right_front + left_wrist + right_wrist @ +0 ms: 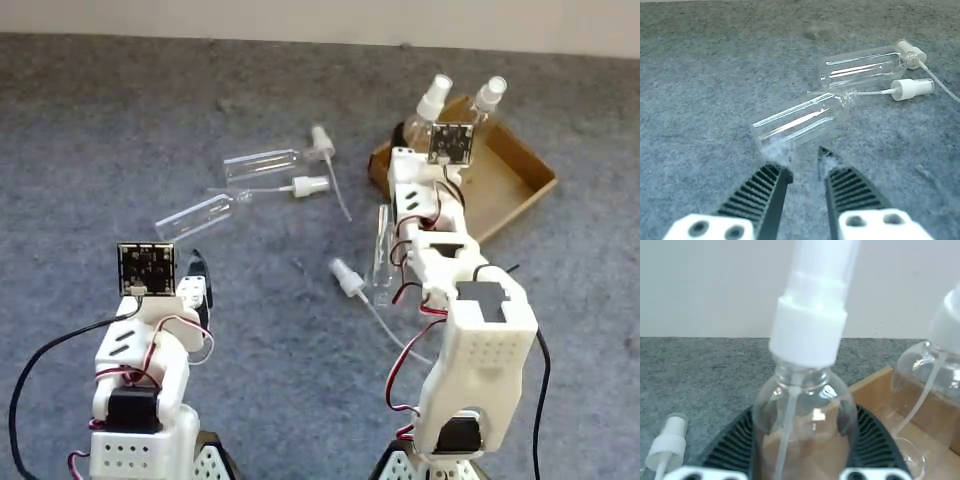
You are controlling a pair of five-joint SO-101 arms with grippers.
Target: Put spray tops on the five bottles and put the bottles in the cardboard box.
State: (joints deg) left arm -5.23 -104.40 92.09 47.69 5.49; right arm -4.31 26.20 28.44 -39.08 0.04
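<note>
While left gripper (pixel 804 159) is shut, right gripper (pixel 805 437) grips one bottle (pixel 806 400); box (pixel 520 190) holds second bottle (pixel 914 371)

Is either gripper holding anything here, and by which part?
The right gripper grips a capped bottle by its clear body, below the white spray top. The left gripper is shut, holding nothing.
</note>
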